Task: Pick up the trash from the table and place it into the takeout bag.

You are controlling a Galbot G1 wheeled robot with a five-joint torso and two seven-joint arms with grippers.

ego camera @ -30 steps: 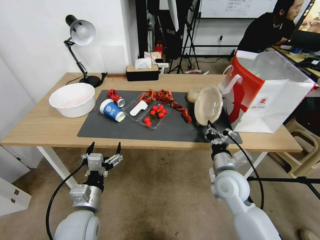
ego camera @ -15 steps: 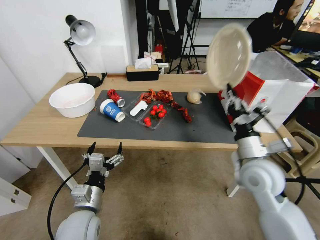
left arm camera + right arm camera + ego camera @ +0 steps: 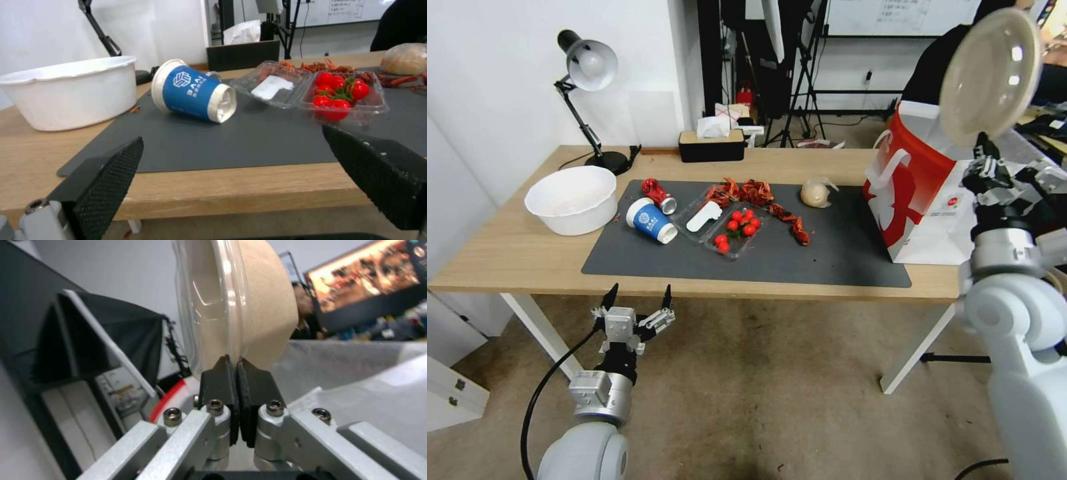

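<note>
Left pincer hangs released just in front of the table edge, idle. On the mat, well left of the takeout bag, the blue cup, red can and beige wad remain. Right pincer grasps the paper bowl by its rim above the bag; nothing judged bagged yet.

wall: plain white, at 10 o'clock | floor: brown and worn, from 5 to 7 o'clock | desk lamp: black with a grey shade, at 11 o'clock | black stands: thin legs, at 12 o'clock | whiteboard: at 1 o'clock
</note>
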